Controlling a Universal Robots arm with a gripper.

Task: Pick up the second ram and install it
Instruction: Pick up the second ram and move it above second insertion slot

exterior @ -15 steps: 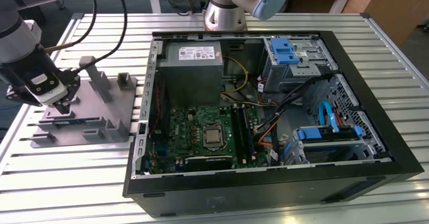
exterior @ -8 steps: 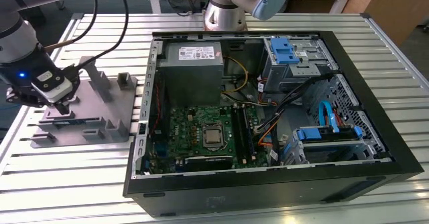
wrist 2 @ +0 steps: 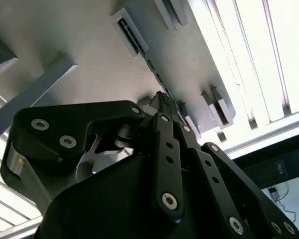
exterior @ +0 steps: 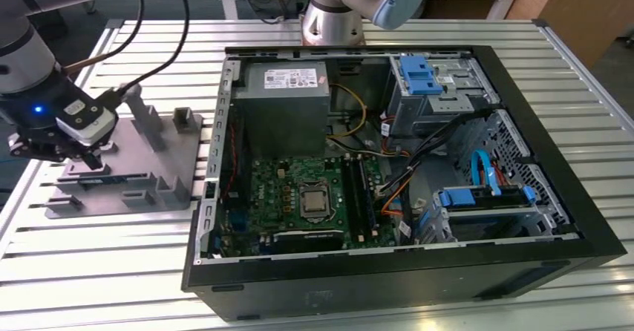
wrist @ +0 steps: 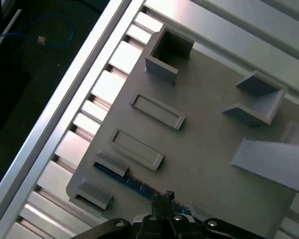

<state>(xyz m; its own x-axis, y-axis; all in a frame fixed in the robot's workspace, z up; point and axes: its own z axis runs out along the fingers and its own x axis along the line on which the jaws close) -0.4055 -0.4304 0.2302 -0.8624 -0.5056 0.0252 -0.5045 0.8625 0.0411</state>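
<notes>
Gripper (wrist: 162,198) is down over the grey tray (wrist: 209,149). Its claw looks clenched on nothing above the second ram (wrist: 123,174), not pinching the thin board as far as I can judge. The stick stands on edge between two end blocks along one rim of the tray, not yet lifted. For a clean pick, grip the board, pull straight up and keep the stick level so neither end catches a block. The open computer case (exterior: 416,271) sits well apart on the exterior view's right, motherboard (exterior: 297,197) exposed.
</notes>
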